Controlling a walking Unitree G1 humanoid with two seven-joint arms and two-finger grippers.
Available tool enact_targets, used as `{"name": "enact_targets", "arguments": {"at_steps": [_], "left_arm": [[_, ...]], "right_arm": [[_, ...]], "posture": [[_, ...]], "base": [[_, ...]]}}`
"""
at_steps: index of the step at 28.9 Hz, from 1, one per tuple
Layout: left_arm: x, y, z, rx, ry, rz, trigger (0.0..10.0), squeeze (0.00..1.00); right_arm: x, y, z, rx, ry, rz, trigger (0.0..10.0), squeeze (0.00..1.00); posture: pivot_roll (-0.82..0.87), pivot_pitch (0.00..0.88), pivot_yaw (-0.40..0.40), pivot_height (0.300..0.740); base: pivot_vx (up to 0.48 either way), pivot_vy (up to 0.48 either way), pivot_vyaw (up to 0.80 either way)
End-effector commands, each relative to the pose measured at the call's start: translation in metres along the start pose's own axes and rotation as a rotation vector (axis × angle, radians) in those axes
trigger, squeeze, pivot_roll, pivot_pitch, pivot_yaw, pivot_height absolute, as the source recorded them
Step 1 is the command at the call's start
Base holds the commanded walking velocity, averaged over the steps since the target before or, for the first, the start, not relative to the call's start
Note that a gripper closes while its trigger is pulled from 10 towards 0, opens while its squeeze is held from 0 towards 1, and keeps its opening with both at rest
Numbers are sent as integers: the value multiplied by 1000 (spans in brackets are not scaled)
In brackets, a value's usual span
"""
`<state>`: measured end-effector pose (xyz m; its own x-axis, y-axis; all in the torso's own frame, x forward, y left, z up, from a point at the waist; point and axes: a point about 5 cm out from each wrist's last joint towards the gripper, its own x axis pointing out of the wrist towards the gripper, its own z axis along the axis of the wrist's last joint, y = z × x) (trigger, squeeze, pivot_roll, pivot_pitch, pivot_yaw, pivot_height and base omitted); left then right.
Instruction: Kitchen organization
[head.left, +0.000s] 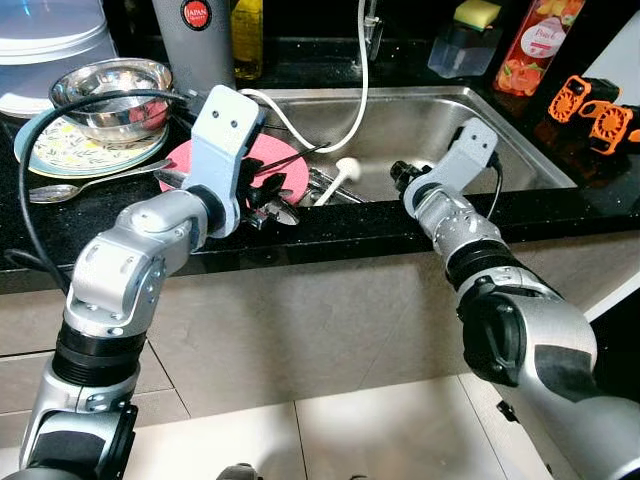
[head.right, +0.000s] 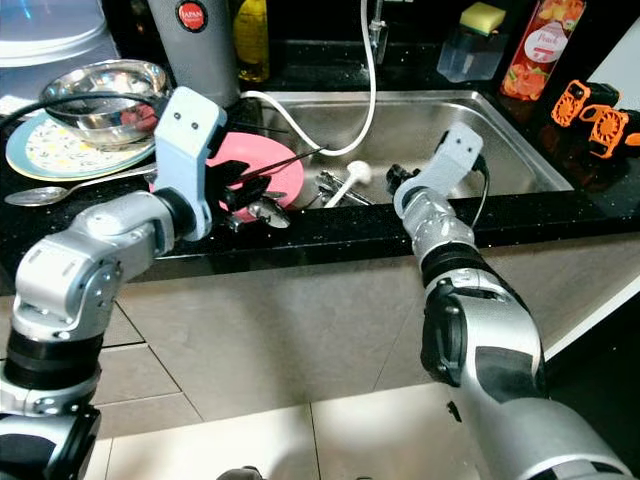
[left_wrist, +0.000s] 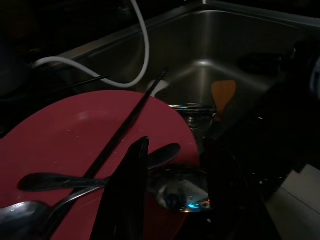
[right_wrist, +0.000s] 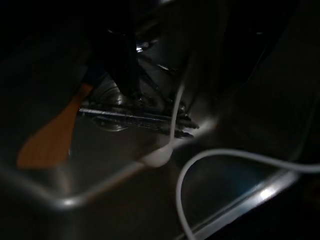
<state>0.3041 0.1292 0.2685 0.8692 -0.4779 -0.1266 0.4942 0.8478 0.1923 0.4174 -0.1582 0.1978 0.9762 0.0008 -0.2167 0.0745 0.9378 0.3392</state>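
A pink plate (head.left: 285, 160) leans at the left rim of the steel sink (head.left: 430, 120), with black chopsticks (left_wrist: 125, 130) and spoons lying across it. My left gripper (head.left: 268, 208) hovers at the plate's near edge, open over the bowl of a metal spoon (left_wrist: 175, 192); its fingers (left_wrist: 131, 185) stand on either side of that bowl. My right gripper (head.left: 400, 176) reaches over the sink's front rim. Below it in the basin lie several metal utensils (right_wrist: 140, 117), a white-handled tool (head.left: 345, 170) and an orange spatula (right_wrist: 50, 140).
A white cable (head.left: 355, 90) loops into the sink. On the left counter, a steel bowl (head.left: 110, 90) sits on a patterned plate (head.left: 60, 150), with a spoon (head.left: 70, 187) in front. A grey canister (head.left: 195, 40), a soap dispenser (head.left: 465, 40) and a bottle (head.left: 540, 40) line the back.
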Motion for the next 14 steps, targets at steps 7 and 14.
{"name": "enact_targets", "arguments": {"at_steps": [7, 14], "left_arm": [[2, 11, 7, -81, 5, 58, 10000, 0], [12, 23, -7, -75, 111, 128, 10000, 0]], "right_arm": [[-8, -19, -9, -296, 11, 155, 10000, 0], [-35, -4, 13, -258, -118, 396, 10000, 0]], "posture": [[249, 51, -39, 740], [225, 54, -23, 740]], "base": [[0, 0, 0], [0, 0, 0]]}}
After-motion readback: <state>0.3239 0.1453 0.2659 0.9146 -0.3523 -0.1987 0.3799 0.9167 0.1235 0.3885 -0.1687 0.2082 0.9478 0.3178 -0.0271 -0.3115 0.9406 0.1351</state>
